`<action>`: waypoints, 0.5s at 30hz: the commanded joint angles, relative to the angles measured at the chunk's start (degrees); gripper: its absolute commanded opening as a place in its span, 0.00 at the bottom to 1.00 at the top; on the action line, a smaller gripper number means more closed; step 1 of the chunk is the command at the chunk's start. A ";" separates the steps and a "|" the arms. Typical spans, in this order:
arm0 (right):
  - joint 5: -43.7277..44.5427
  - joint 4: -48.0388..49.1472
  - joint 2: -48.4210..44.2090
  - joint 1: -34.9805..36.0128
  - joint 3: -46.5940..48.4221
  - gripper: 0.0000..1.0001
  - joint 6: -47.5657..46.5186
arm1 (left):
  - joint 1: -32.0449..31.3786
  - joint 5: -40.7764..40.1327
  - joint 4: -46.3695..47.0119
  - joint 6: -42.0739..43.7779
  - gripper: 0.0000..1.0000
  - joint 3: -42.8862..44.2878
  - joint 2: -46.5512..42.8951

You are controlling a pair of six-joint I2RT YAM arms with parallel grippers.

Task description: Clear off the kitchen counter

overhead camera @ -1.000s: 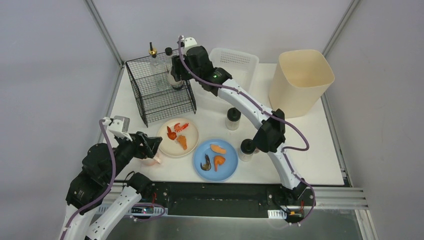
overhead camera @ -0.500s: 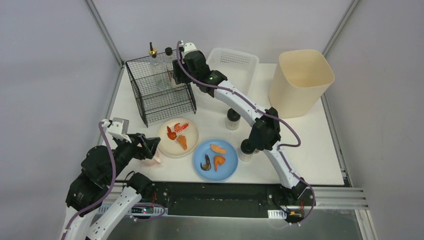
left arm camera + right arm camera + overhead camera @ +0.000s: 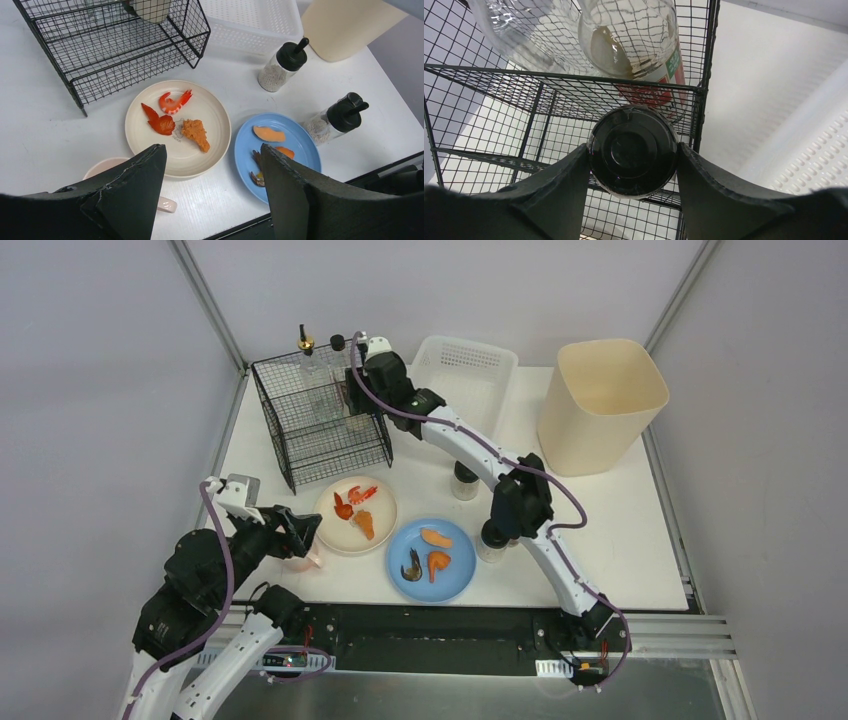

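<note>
The white kitchen counter (image 3: 620,540) holds a cream plate (image 3: 381,527) and a blue plate (image 3: 456,581), both with food scraps, two black-capped shakers (image 3: 466,478) (image 3: 492,538) and a pink cup (image 3: 305,560). My right gripper (image 3: 360,380) is at the right top corner of the black wire rack (image 3: 320,435). In the right wrist view it (image 3: 633,150) is shut on the black cap of a glass sauce bottle (image 3: 634,45), whose body reaches into the rack. My left gripper (image 3: 212,150) is open and empty above the pink cup (image 3: 107,165), near the cream plate (image 3: 210,120).
A clear bottle with a gold top (image 3: 305,350) stands in the rack. A white perforated basket (image 3: 470,370) and a tall beige bin (image 3: 602,400) stand at the back right. The shakers (image 3: 280,67) (image 3: 337,117) stand right of the plates.
My right gripper has moved down with the sauce bottle, lowering it further into the rack. The left arm has barely moved.
</note>
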 commanded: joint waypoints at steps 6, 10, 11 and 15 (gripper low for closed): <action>1.17 7.70 0.98 -0.20 1.08 0.45 1.51 | -0.41 0.60 2.69 -0.14 0.71 -0.16 1.32; 1.37 8.01 1.43 -0.06 0.39 0.55 1.01 | -0.41 0.78 2.62 -0.21 0.71 -0.09 1.58; 1.47 8.24 1.41 0.00 0.03 0.59 0.92 | -0.41 0.76 2.61 -0.21 0.71 -0.20 1.61; 1.81 8.59 1.62 0.27 -0.48 0.69 -0.19 | -0.41 0.84 2.58 -0.36 0.71 -0.36 1.62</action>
